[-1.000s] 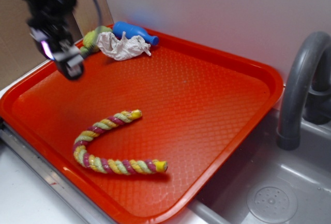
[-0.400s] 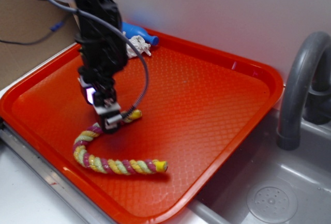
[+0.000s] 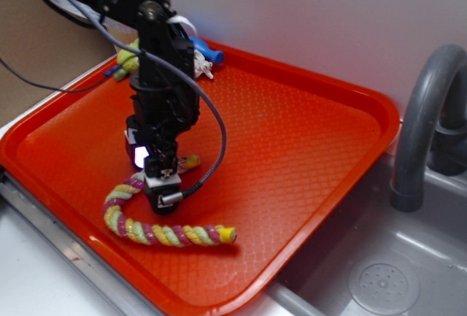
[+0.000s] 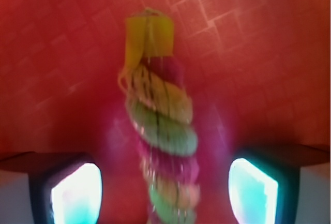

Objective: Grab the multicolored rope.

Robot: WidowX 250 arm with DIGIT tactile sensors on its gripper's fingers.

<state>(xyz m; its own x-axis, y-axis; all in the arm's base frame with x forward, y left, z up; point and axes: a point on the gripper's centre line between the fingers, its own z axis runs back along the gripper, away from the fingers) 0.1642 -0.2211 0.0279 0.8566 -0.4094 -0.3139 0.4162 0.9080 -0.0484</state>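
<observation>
I find my black gripper [image 3: 160, 188] lowered over the thick twisted rope of yellow, maroon and pale green strands [image 3: 153, 221] lying curved on the orange textured plastic tray [image 3: 306, 148]. In the wrist view the fingers [image 4: 72, 193] stand wide, one each side of the rope's upper arm near its yellow tip. Positioning looks done; closing and lifting remain. Count: one rope, one tray, one gripper.

Gripper [image 3: 162, 193] relocated from tray's 10 o'clock corner, near the rag, down to the multicolored rope [image 3: 157, 230]; now lower than 0.4 s ago. Jaws apart, straddling rope's upper arm, fingers [image 4: 72, 195] either side. Rope posn. unchanged.
</observation>
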